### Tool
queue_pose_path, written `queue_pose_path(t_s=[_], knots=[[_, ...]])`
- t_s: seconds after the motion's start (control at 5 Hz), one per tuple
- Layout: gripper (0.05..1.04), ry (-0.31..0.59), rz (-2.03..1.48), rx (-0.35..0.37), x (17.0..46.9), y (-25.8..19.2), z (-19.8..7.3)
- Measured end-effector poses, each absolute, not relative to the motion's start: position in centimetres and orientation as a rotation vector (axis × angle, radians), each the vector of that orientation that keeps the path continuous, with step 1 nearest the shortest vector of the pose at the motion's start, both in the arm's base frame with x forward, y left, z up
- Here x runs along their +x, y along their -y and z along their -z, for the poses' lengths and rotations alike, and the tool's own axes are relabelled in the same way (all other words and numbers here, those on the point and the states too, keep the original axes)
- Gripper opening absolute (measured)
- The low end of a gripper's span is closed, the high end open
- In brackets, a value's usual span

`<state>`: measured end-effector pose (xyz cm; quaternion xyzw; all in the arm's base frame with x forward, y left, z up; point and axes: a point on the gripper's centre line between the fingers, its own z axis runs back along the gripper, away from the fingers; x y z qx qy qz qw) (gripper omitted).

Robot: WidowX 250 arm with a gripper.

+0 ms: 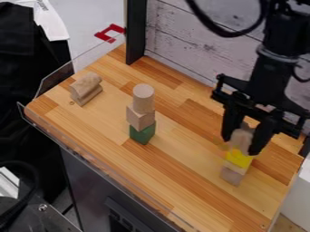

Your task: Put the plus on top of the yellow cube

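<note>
At the right of the table hangs the black gripper (241, 145), shut on a pale wooden piece, the plus (243, 137), with one finger on either side of it. The fingers hide part of its outline. Directly under it is the yellow cube (239, 158), which forms the upper part of a small stack. The plus's lower end meets the cube's top in the view; whether they touch I cannot tell. Beneath the yellow cube is a plain wooden block (232, 176).
Left of the gripper, near mid-table, stands a tower: a wooden cylinder (143, 98) over a wooden cube (140, 117) over a green block (142, 132). A grooved wooden piece (86, 88) lies at the far left. A wall and a dark post border the back.
</note>
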<state>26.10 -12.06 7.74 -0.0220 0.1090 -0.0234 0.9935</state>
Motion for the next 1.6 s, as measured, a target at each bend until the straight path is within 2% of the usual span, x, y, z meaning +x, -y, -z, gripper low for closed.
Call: queue_pose_path(t_s=[0.4, 1.6], knots=[[0.453, -0.230, 0.059, -0.028, 27.8, 12.4, -6.8], [0.453, -0.271, 0.034, -0.061, 28.3, 11.5, -5.4]])
